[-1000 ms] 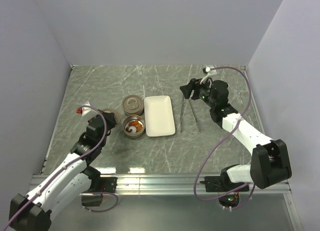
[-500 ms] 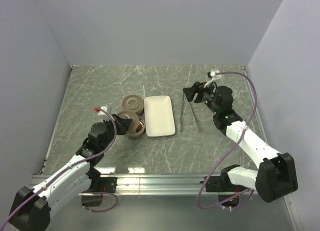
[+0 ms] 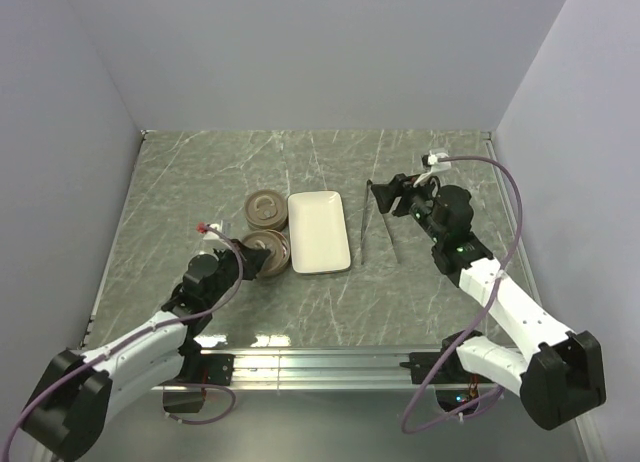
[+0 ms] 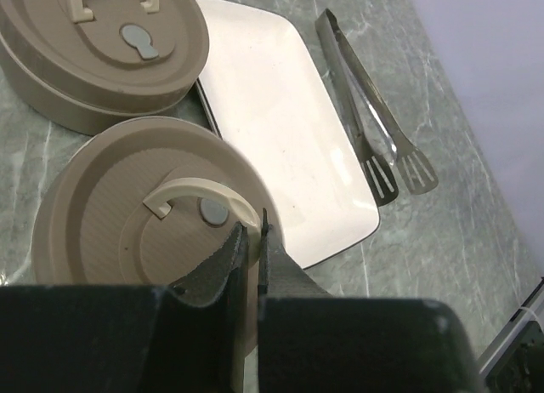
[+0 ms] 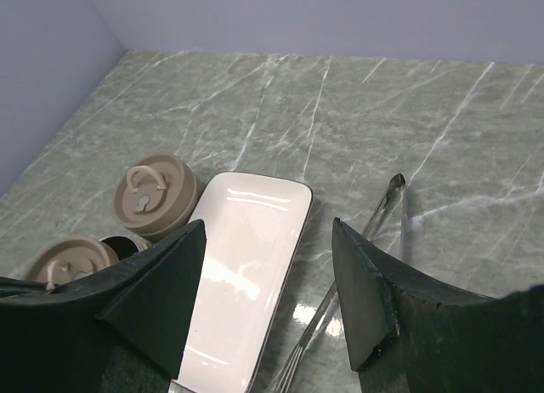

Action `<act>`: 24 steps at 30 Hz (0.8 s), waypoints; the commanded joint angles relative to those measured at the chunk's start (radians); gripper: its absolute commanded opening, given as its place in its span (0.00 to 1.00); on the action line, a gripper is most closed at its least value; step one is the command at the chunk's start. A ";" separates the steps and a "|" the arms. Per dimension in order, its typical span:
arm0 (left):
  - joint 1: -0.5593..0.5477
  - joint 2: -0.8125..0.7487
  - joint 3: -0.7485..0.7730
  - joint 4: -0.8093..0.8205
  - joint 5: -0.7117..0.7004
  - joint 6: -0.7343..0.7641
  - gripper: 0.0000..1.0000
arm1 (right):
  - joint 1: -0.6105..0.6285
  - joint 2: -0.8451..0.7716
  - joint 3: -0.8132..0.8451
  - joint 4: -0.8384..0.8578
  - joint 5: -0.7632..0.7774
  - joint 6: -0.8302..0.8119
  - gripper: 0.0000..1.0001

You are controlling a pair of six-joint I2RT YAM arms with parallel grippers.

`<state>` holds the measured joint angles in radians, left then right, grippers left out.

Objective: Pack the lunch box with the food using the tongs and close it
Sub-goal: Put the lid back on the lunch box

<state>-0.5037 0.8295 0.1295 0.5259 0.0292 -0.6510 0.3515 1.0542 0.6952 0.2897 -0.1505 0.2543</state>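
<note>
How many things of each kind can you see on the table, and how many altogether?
Round tins: 2 (far, near)
Handled lids: 2 (one on the far tin, one gripped by the left hand at its handle)
White tray: 1
Tongs: 1
Total: 6
</note>
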 commanded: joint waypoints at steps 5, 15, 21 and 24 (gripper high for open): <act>-0.004 0.138 -0.008 0.241 0.041 -0.002 0.01 | 0.027 -0.105 -0.033 -0.018 0.049 0.005 0.68; -0.004 0.168 -0.005 0.266 0.038 -0.001 0.01 | 0.037 -0.163 -0.059 -0.053 0.078 0.008 0.68; -0.004 0.172 -0.004 0.261 0.009 0.014 0.01 | 0.040 -0.192 -0.072 -0.063 0.089 0.008 0.68; -0.002 0.195 -0.001 0.272 0.011 0.021 0.01 | 0.043 -0.204 -0.077 -0.066 0.091 0.008 0.68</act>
<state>-0.5037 1.0130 0.1177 0.7330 0.0498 -0.6472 0.3840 0.8818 0.6270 0.2108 -0.0780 0.2596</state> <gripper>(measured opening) 0.084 0.681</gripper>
